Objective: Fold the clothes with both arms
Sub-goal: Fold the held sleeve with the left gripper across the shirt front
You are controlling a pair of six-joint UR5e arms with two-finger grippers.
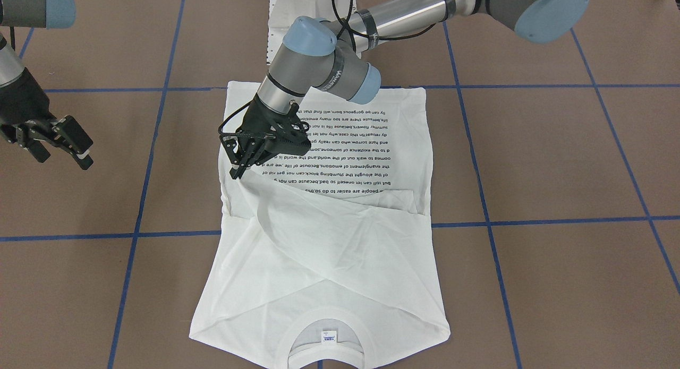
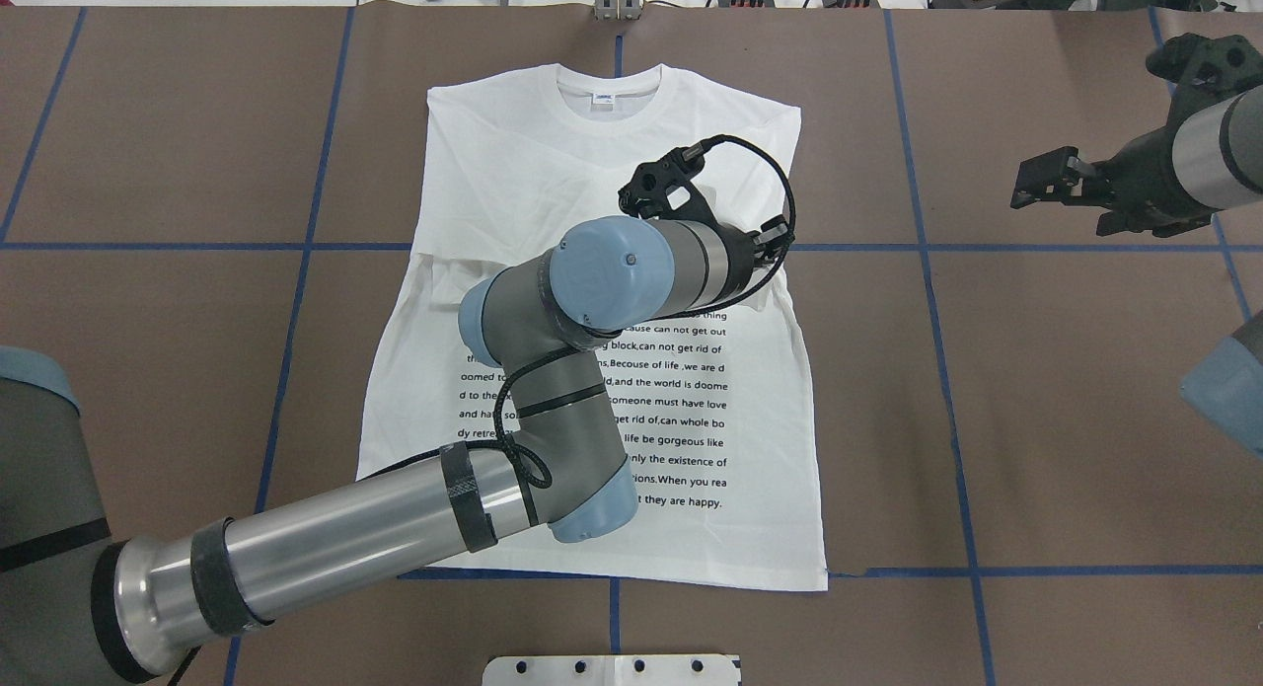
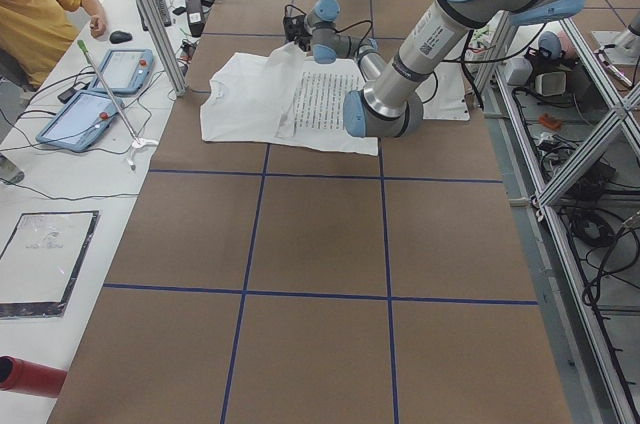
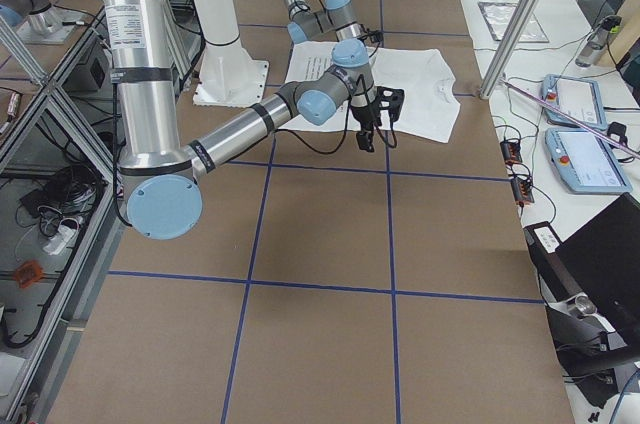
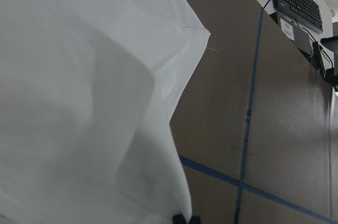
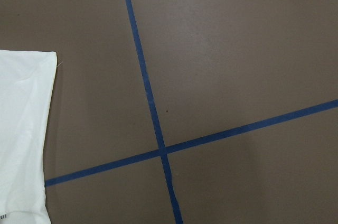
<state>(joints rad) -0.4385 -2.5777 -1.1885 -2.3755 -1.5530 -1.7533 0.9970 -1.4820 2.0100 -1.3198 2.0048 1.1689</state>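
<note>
The white long-sleeved T-shirt point(image 1: 319, 263) lies flat on the brown table, text side up, with its collar point(image 1: 326, 353) at the edge far from the robot. One sleeve lies folded across the chest. My left gripper point(image 1: 237, 170) reaches over the printed text point(image 1: 345, 151) and is shut on the end of the other sleeve, held just above the shirt. In the overhead view the left gripper point(image 2: 653, 188) hangs over the shirt point(image 2: 533, 173) below the collar. White cloth point(image 5: 79, 102) fills the left part of the left wrist view. My right gripper point(image 1: 61, 155) is open, apart from the shirt, also seen as the right gripper point(image 2: 1041, 188).
Blue tape lines point(image 1: 149, 162) grid the brown table. The white pedestal base point(image 2: 612, 669) sits at the robot's edge. A person in a yellow shirt point(image 3: 35, 24) sits at a side table with tablets point(image 3: 85, 114). Bare table point(image 2: 1036, 419) lies on both sides of the shirt.
</note>
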